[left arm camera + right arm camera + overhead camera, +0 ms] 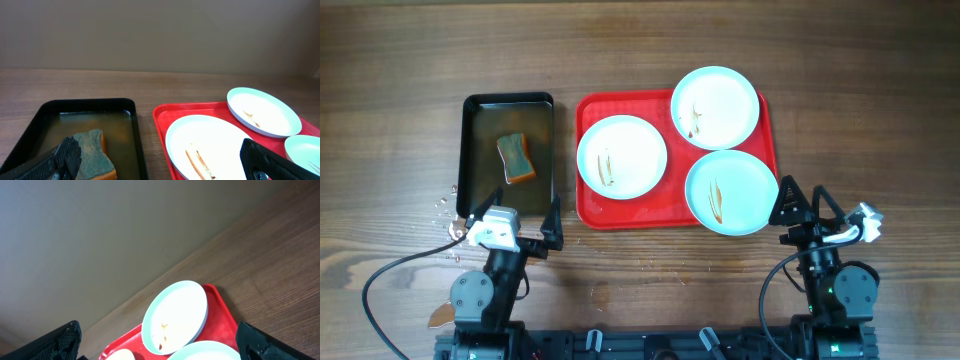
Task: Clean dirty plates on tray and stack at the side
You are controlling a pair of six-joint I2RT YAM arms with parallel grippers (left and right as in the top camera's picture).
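Observation:
Three pale plates with brown smears lie on the red tray [586, 208]: one at the left [622, 156], one at the far right [715, 107], one at the near right [731, 192]. My left gripper [510, 214] is open and empty at the near table edge, in front of the black tray. In the left wrist view its jaws [162, 160] frame the left plate [210, 145]. My right gripper [805, 205] is open and empty, just right of the near-right plate. The right wrist view shows its jaws [160, 342] below the far plate [177, 312].
A black tray [470, 110] of brownish water stands left of the red tray, with an orange and green sponge [516, 158] lying in it. Water drops [448, 205] dot the wood by its near left corner. Bare wooden table lies right of the red tray.

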